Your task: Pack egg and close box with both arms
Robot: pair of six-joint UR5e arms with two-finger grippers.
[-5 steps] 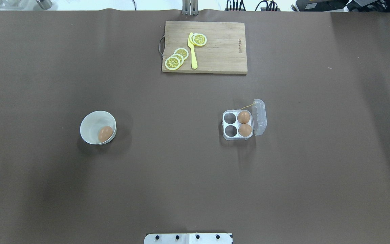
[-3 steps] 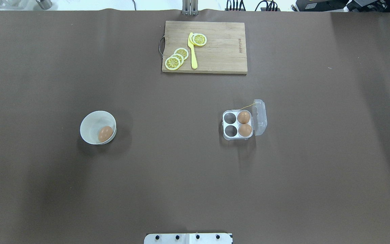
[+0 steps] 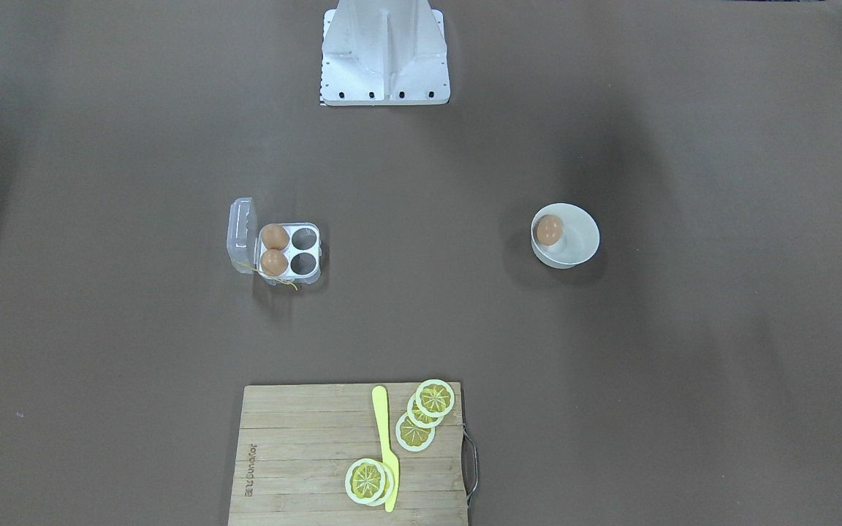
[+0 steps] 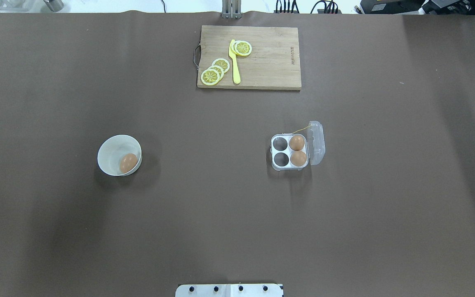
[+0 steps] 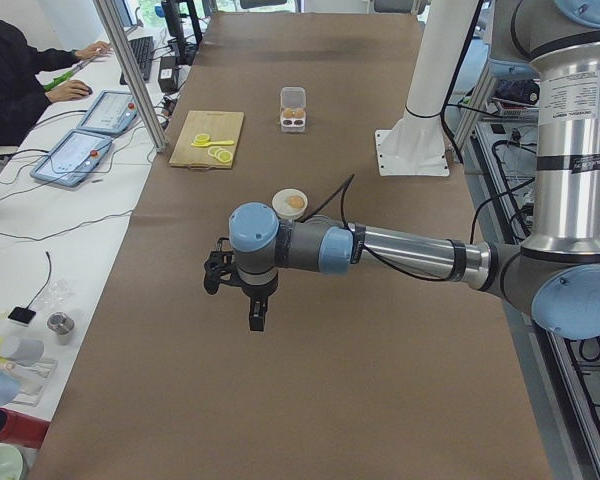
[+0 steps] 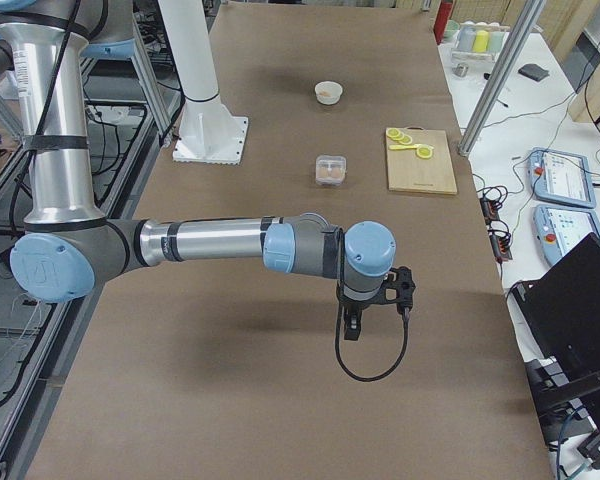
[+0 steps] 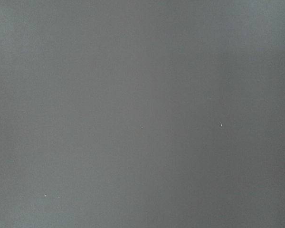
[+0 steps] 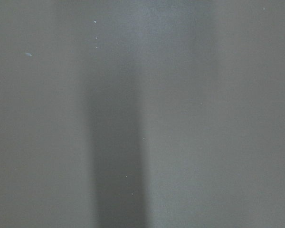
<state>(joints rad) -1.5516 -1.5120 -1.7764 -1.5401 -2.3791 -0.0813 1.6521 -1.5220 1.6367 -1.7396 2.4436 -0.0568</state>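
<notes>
One tan-brown egg [image 4: 128, 163] lies in a round white bowl [image 4: 111, 149] on the left of the table. The clear four-cell box [image 4: 289, 151] stands right of centre with its lid [image 4: 316, 142] open. Two eggs [image 4: 297, 142] fill its right cells and the two left cells are empty. The left gripper [image 5: 255, 318] hangs over bare table short of the bowl [image 5: 289, 203]. The right gripper [image 6: 352, 325] hangs over bare table short of the box [image 6: 330, 169]. Both show only in the side views, so I cannot tell if they are open or shut. Both wrist views show only table cover.
A wooden cutting board [image 4: 262, 57] with lemon slices [image 4: 210, 76] and a yellow knife [image 4: 234, 62] lies at the far edge. The white robot base [image 3: 384, 51] stands at the near edge. One person and two tablets sit beside the table in the exterior left view.
</notes>
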